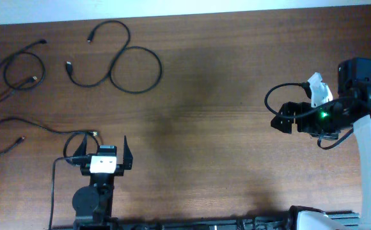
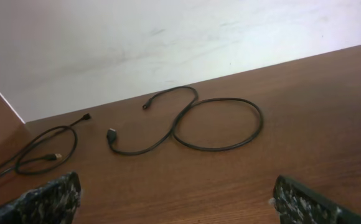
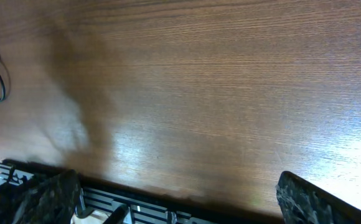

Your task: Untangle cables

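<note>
Left hand (image 1: 103,153) sits low by the near edge of the table (image 1: 211,147), spread wide and holding nothing, with its fingers toward the far edge. Right hand (image 1: 280,121), equally spread and empty, is out at my right side, pointing left over open wood. I see the cables lying apart on the left half: the S-shaped cable (image 2: 215,150) near the far edge, the coiled cable (image 2: 76,144) toward the far left corner, and the long cable (image 1: 48,131) ending just ahead of the left hand.

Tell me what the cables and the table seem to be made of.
The cables: black, slightly matte jacket, probably rubber or soft plastic, since they lie in loose curves. The table: brown wood or wood-look laminate, with visible grain and a soft sheen.
</note>
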Motion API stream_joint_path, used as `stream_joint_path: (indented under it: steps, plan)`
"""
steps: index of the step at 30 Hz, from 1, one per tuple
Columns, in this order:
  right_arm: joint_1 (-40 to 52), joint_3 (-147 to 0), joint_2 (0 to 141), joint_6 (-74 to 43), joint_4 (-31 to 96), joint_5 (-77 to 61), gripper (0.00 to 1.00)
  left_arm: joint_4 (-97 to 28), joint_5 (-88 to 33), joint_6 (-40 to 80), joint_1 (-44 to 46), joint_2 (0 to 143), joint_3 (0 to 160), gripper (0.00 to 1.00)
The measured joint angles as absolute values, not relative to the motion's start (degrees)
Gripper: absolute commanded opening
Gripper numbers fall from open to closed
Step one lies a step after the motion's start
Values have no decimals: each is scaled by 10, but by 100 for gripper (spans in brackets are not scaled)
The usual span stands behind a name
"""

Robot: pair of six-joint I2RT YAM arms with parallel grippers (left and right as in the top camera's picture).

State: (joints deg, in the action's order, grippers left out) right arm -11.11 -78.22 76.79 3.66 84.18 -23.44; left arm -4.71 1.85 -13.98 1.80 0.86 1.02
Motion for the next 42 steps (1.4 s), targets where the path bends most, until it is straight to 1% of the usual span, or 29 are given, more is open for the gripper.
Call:
stream_joint_path:
  steps: [7,14,28,33,42]
  plan:
    - [-111,-782,768,37,842,-234,99,-47,8,-137,18,10,10,99]
    - [-111,-782,768,37,842,-234,99,-48,5,-137,18,45,10,99]
    - [-111,-782,768,36,842,-234,99,-48,6,-137,18,45,10,99]
    - [-111,-782,768,37,842,-234,99,-47,5,-137,18,10,10,99]
    - [-111,-782,768,37,842,-234,99,-48,5,-137,17,10,10,99]
